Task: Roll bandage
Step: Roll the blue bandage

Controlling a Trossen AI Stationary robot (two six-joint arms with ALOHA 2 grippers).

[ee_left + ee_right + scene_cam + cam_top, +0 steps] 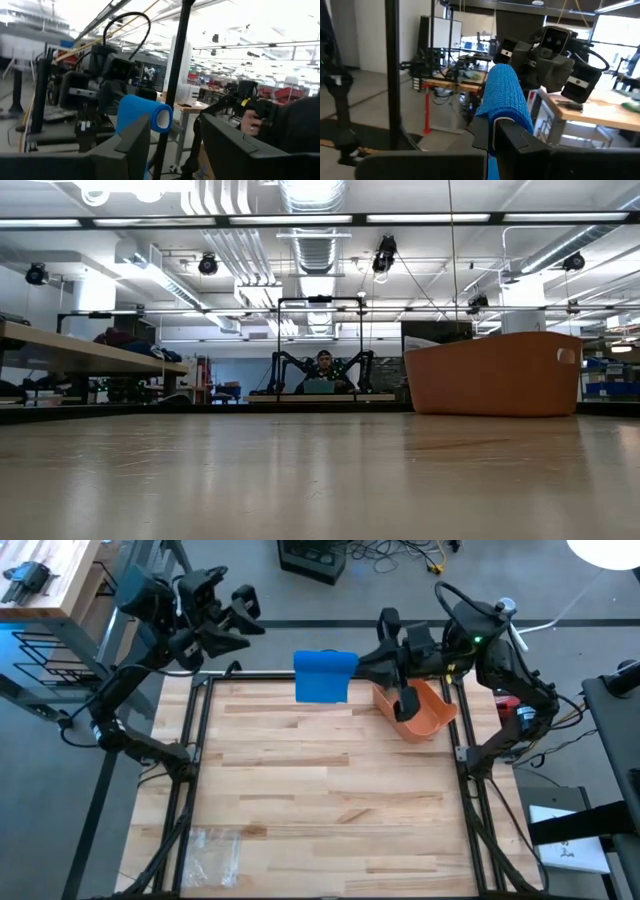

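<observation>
The blue bandage [324, 675] hangs in the air above the table's far edge, a roll with a loose tail [320, 690] below it. My right gripper [364, 665] is shut on its right end. In the left wrist view the roll [142, 112] shows its hollow free end [164, 118]. My left gripper [246, 610] is raised beyond the table's far left corner and stands open, apart from the roll, with nothing between its fingers [131, 145]. Neither gripper shows in the low view. My right gripper pinches the bandage roll's right end [506, 114] between its two fingers [517, 140]. The fingers come level from the table's right and lie along the roll. The roll sticks out past the fingertips toward the left arm, lifted clear of the table, a tail hanging below.
An orange bin [420, 710] stands at the table's far right, under the right arm, and shows in the low view as well [495, 375]. A clear plastic bag [212, 850] lies near the front left corner. A dark frame [200, 770] borders the table.
</observation>
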